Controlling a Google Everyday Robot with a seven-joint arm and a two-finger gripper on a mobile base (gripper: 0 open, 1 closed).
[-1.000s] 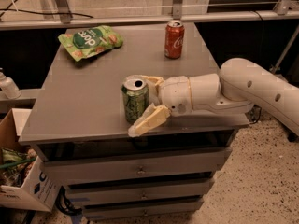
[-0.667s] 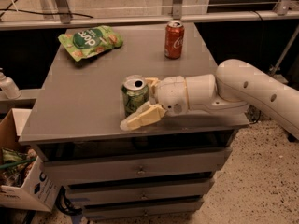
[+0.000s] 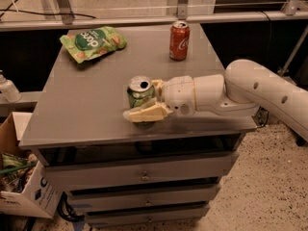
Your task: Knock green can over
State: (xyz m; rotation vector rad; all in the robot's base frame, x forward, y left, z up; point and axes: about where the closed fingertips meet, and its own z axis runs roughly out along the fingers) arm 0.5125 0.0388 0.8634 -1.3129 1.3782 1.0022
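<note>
I see the green can [image 3: 140, 90] upright at centre frame, near the table's [image 3: 86, 114] front edge; my gripper [image 3: 141, 101] sits around it, fingers spread either side; nothing is tipped yet, so I judge the whole knock remains.

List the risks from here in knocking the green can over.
1. The green can stands upright near the front edge of the table; once tipped it may roll off.
2. The claw sits around the can from its right, so it might slide the can along rather than topple it.
</note>
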